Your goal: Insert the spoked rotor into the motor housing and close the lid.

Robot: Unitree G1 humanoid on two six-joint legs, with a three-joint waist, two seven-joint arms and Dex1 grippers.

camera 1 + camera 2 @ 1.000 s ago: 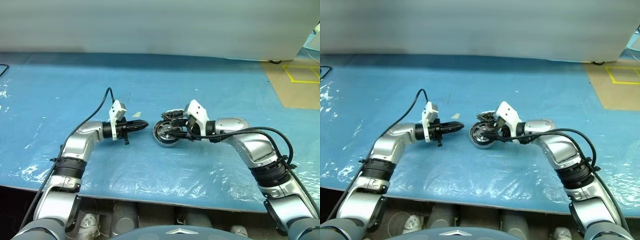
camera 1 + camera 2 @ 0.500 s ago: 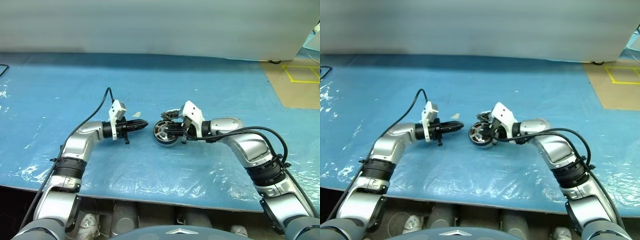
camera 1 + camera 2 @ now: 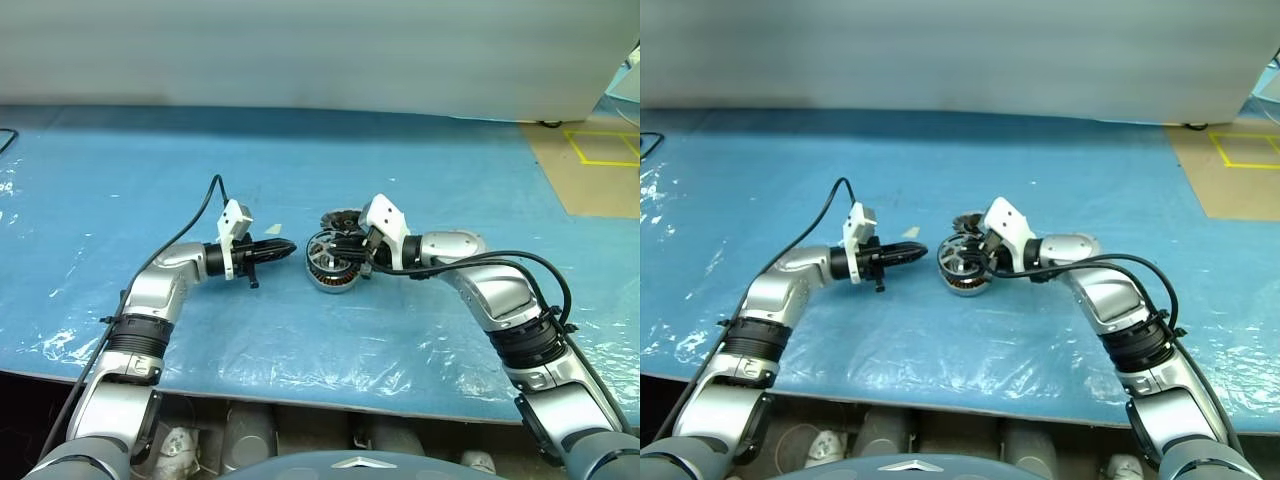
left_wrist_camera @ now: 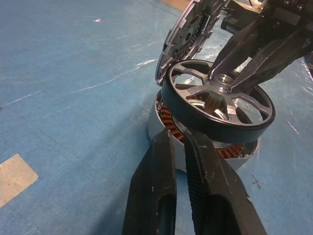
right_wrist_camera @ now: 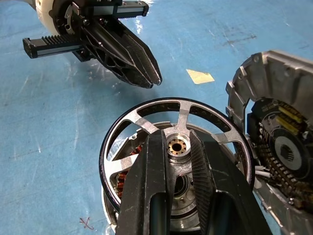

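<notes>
Blue plastic sheeting covers the bench (image 3: 420, 340) in front of me, wrinkled and glossy near its front edge, with a pale wall behind it. Nearest in, my right hand (image 5: 178, 147) is clamped on the central hub of the spoked rotor (image 4: 217, 105), one finger on either side of the brass bore, because the hub is the only part I can pinch without blocking the rim or the spokes. I carry the rotor tilted, its low edge over the motor housing (image 4: 168, 125), whose copper windings show beneath the rim; I judge it not yet seated, since one side rides clear above the ring. Holding it by the centre should let me level it and drop it onto the housing's axis. My left hand (image 3: 283, 247) waits just beside the housing with its fingers pressed together, gripping nothing, pointing at the assembly from the side, probably ready to brace the housing if it slides on the slick sheet. Beyond the housing, the lid (image 5: 274, 147) stands propped on its edge, touching or nearly touching the housing's far side, within easy reach for closing.
</notes>
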